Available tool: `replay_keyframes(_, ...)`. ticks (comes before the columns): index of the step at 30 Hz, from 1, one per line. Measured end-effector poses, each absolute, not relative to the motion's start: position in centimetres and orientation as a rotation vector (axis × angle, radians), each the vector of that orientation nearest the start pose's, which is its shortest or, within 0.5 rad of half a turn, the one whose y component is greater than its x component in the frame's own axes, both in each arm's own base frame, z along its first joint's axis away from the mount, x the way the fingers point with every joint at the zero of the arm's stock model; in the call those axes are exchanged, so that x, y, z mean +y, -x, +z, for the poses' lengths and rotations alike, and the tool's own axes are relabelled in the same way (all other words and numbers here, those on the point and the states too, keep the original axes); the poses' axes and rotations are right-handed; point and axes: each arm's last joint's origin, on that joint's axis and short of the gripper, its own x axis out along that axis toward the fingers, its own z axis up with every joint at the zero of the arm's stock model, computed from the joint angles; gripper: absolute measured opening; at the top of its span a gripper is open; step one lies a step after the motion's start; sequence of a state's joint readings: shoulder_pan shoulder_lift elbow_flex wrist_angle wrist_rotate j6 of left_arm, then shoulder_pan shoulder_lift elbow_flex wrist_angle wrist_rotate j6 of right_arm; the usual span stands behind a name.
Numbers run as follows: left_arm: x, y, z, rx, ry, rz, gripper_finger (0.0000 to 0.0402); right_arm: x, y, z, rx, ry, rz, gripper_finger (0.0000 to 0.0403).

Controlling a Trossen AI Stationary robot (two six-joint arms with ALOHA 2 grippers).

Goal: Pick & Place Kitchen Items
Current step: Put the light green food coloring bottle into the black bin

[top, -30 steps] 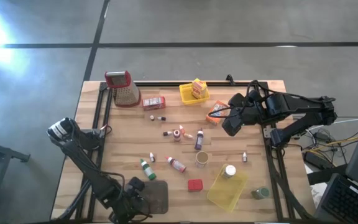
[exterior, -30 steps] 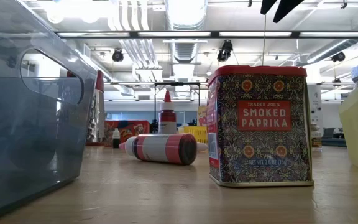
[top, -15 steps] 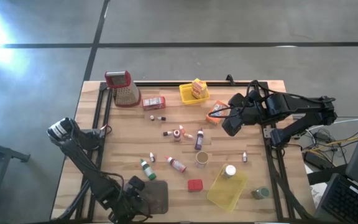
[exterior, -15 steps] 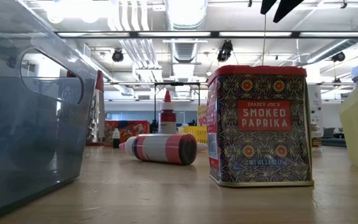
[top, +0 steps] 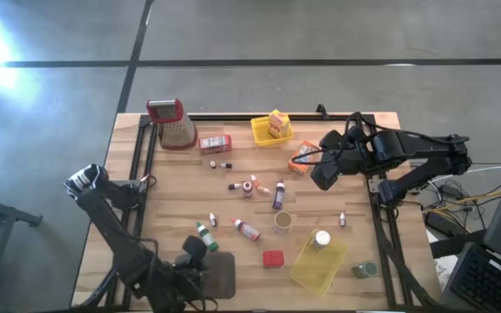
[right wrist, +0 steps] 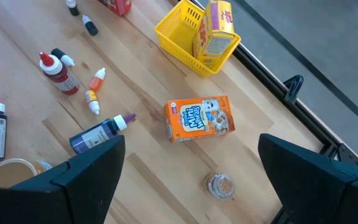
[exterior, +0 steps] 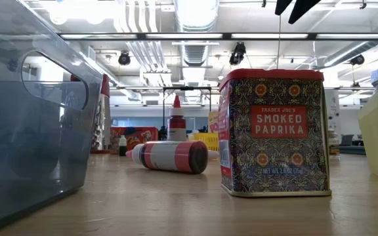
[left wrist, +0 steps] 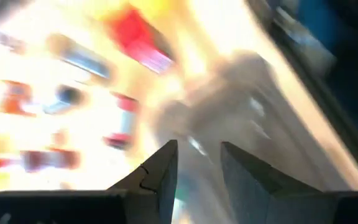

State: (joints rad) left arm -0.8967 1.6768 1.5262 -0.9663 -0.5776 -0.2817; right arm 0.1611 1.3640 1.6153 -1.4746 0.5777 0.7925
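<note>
"Kitchen items (top: 249, 186) lie scattered over the counter (top: 172, 187) from above. Which tool goes first?"

"The left tool, by the grey tray. The right tool (top: 320, 174) is hanging over the orange box (top: 303, 158)."

"And the level view?"

"Among other things, the paprika tin (exterior: 274, 131) and a bottle lying on its side (exterior: 169, 156)."

"Left wrist?"

"Smeared; open or gripping, I cannot tell."

"Right wrist?"

"Jaws spread wide, box between. I'd drop straight, square to its long sides, and avoid the small jar (right wrist: 220, 184) beside it."
</note>
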Motion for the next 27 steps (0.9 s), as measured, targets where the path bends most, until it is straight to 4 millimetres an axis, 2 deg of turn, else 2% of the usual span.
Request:
replay_keyframes(8, -25.0, -23.5, 33.0, 0.413, -0.53, 0.368, 0.0126, 2.0, -21.9, 39.4, 0.913, -0.251, -0.773, 0.0364)
replay_keyframes(11, -24.1, -24.0, 33.3, 0.319, -0.512, 0.529, 0.0126, 2.0, -21.9, 39.4, 0.913, -0.251, -0.773, 0.0364)
replay_keyframes(13, -22.7, -24.5, 33.6, 0.31, -0.484, 0.591, 0.0126, 2.0, -21.9, 39.4, 0.913, -0.252, -0.773, 0.0364)
replay_keyframes(18, -16.1, -26.1, 34.9, 0.395, -0.35, 0.732, 0.0126, 2.0, -21.9, 39.4, 0.913, -0.251, -0.773, 0.0364)
replay_keyframes(24, -7.2, -27.4, 36.1, 0.601, -0.244, 0.878, 0.0126, 2.0, -21.9, 39.4, 0.913, -0.251, -0.773, 0.0364)
replay_keyframes(27, -2.9, -27.7, 36.4, 0.723, -0.187, 0.892, 0.0126, 2.0, -21.9, 39.4, 0.913, -0.251, -0.773, 0.0364)
